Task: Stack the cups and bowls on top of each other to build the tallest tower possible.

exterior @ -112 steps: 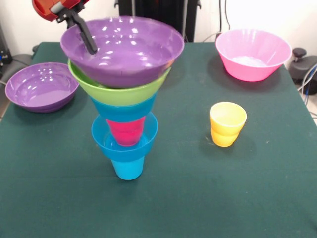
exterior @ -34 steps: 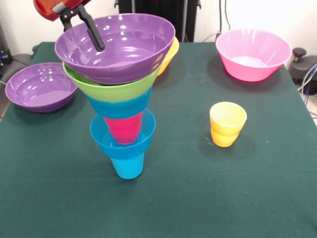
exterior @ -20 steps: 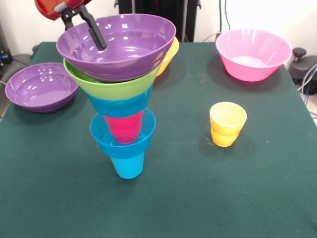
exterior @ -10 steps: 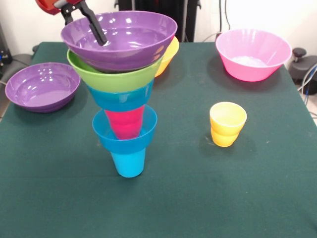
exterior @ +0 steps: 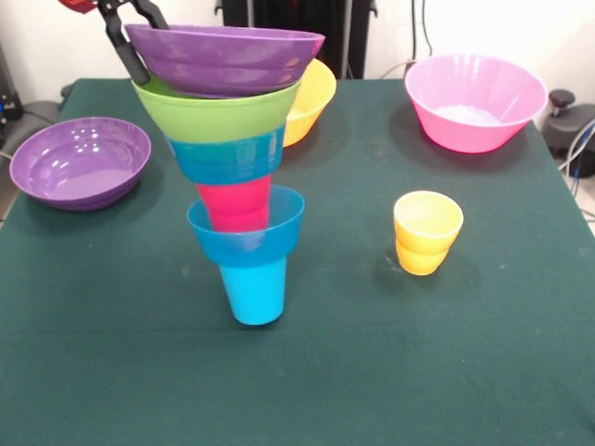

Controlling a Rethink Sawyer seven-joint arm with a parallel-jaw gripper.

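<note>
Gripping purple bowl (exterior: 226, 58) rim at 10 o'clock, gripper (exterior: 138, 37) clamped atop tower (exterior: 237, 177), which stands desk-centre (exterior: 307, 372). Open room at 6 o'clock; yellow cup (exterior: 427, 232) at 3.

A lab: green-clothed table (exterior: 521, 372), loose cables (exterior: 578, 153) against bare wall.

Tilted tower of nested plastic cups and bowls (exterior: 234, 177), blue cup lowest, wide purple bowl (exterior: 226, 58) on top; small yellow stepped cup (exterior: 427, 232) apart.
</note>
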